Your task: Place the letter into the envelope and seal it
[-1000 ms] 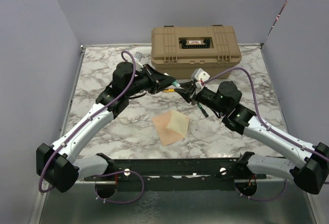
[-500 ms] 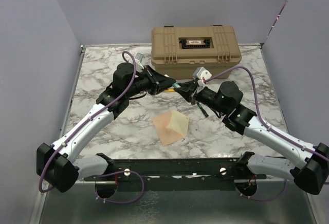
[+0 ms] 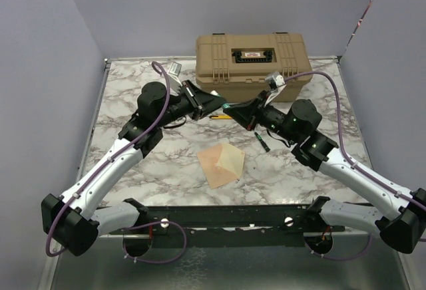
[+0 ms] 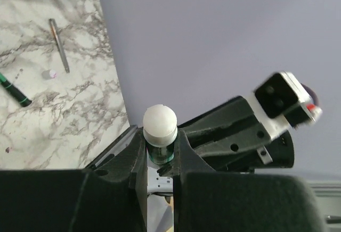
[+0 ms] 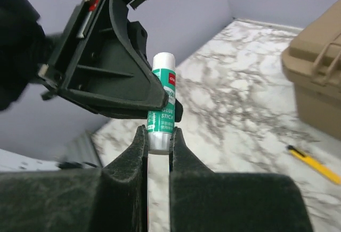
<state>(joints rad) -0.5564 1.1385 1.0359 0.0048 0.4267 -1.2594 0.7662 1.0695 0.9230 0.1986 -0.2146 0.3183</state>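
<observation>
Marble-patterned table (image 3: pixel 120 90) stands between plain lilac walls (image 3: pixel 200 4), and a tan toolbox (image 3: pixel 253 57) sits at its far edge. Just in front of the toolbox, above the table, both arms meet at one glue stick (image 5: pixel 161 120). The left gripper (image 4: pixel 160 157) is clamped on the green body of the stick. The right gripper (image 5: pixel 158 141) presses its two fingers on the white end of it. The envelope (image 3: pixel 216 165) lies flat well in front of the toolbox, toward the arm bases, with its pale yellow flap (image 3: pixel 232 159) open. I cannot tell the letter apart from the envelope. A green and black pen (image 3: pixel 261 141) lies between the toolbox and the envelope. A thin yellow tool (image 3: pixel 217 116) lies nearer to the toolbox, under the grippers.
</observation>
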